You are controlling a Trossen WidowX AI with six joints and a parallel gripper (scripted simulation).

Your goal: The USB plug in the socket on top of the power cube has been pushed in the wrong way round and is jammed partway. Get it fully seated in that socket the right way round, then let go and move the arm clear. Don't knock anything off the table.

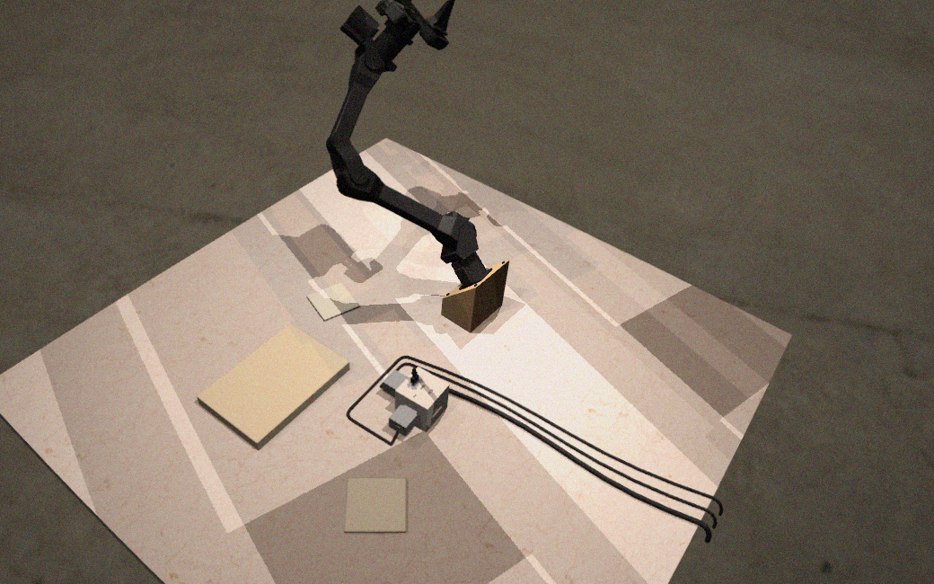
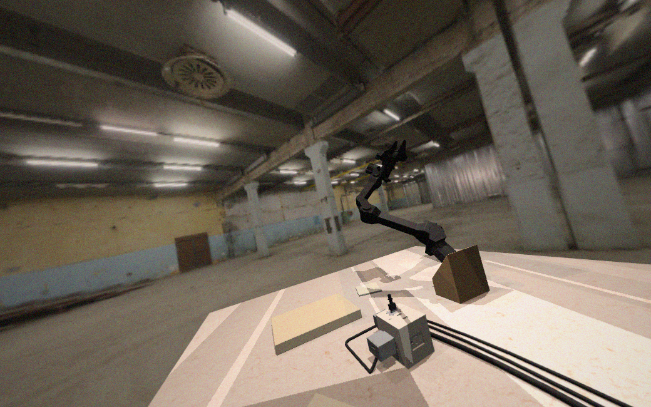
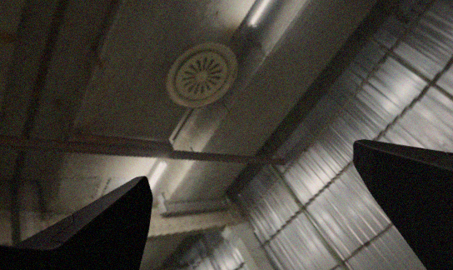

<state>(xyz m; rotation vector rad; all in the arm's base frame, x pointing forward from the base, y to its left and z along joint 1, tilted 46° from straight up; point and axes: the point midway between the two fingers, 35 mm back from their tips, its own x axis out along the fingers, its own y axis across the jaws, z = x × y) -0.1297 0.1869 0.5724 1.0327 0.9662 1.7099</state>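
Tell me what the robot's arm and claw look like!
The arm is all matte black, made of chunky, blocky links joined by rounded elbows, and it grows out of a brown wedge-shaped base. Its claw has two dark, pointed fingers shaped like shark fins. I can't see any cables, stickers or markings on it.
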